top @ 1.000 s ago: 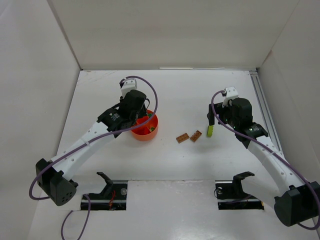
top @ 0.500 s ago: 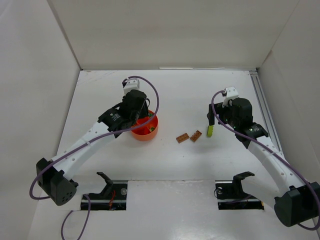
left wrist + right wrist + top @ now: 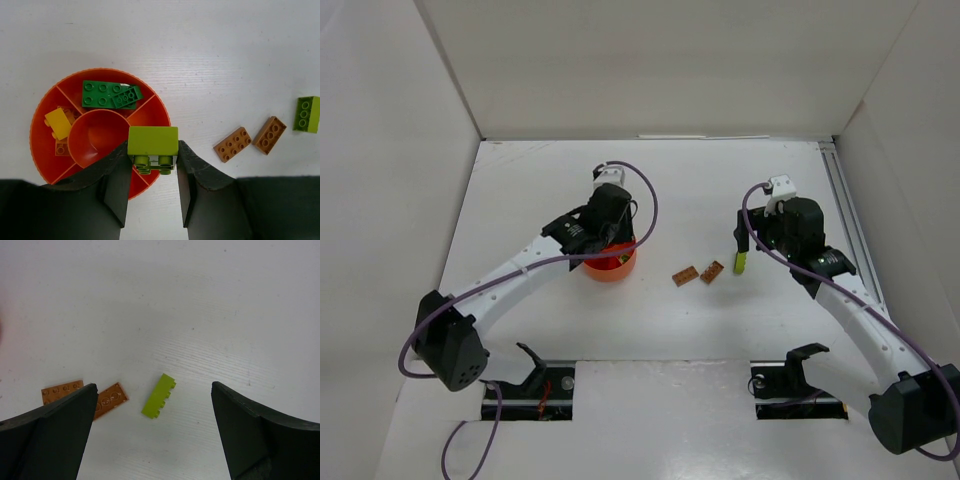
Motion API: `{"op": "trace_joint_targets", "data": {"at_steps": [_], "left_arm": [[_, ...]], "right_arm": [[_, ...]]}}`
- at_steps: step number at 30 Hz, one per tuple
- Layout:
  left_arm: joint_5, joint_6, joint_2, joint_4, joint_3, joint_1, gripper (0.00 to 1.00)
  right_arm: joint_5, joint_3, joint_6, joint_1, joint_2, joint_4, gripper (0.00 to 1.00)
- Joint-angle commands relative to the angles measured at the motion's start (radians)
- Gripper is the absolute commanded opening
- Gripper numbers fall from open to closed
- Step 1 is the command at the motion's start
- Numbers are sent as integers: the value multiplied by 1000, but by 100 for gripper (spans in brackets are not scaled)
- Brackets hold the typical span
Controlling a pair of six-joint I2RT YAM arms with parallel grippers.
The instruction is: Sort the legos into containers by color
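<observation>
My left gripper [image 3: 152, 167] is shut on a lime-green brick [image 3: 152, 141] and holds it above the near right rim of the red-orange bowl [image 3: 40, 150]. The bowl has compartments around a hollow round centre. Green bricks [image 3: 102, 93] lie in its far compartment, a yellow brick [image 3: 58, 124] and an orange one [image 3: 62, 148] in its left one. In the top view the left gripper [image 3: 613, 245] hangs over the bowl [image 3: 610, 268]. My right gripper [image 3: 152, 390] is open above a lime brick [image 3: 159, 395] lying on the table.
Two brown bricks [image 3: 684, 275] [image 3: 712, 271] lie side by side between the bowl and the lime brick [image 3: 741, 262]. They also show in the left wrist view [image 3: 232, 144] [image 3: 270, 134]. White walls stand at the back and both sides.
My left arm has swung to the right, carrying the lime-green brick from the bowl's left side to over its right part. The right arm has not moved.
</observation>
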Motion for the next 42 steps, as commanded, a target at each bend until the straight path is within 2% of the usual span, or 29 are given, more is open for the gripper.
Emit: {"op": "trace_joint_targets", "data": {"at_steps": [1,5,11,24,27,39,41,42], "left_arm": [[14,39,16,39,-3,-15,0],[24,48,42,30,6,-24,7],[11,48,77,-2,15,-24,9],[1,48,77,-11,15,-34,42],[10,48,68,-11,15,-34,45],[31,57,7,-11,15,-34,47],[40,69,-16,-2,15,-34,53],[40,81,-31,7,15,-43,62]], "right_arm": [[-10,4,-4,-6,-11,50,100],[-19,4,-4,-6,-11,50,100],[-29,4,-13,-6,-11,50,100],[-29,4,-13,-6,-11,50,100],[-29,4,-13,-6,-11,50,100],[-29,-5,-13,-6,-11,50,100],[-29,-5,-13,-6,1,37,100],[-29,6,-3,-6,28,28,100]]}}
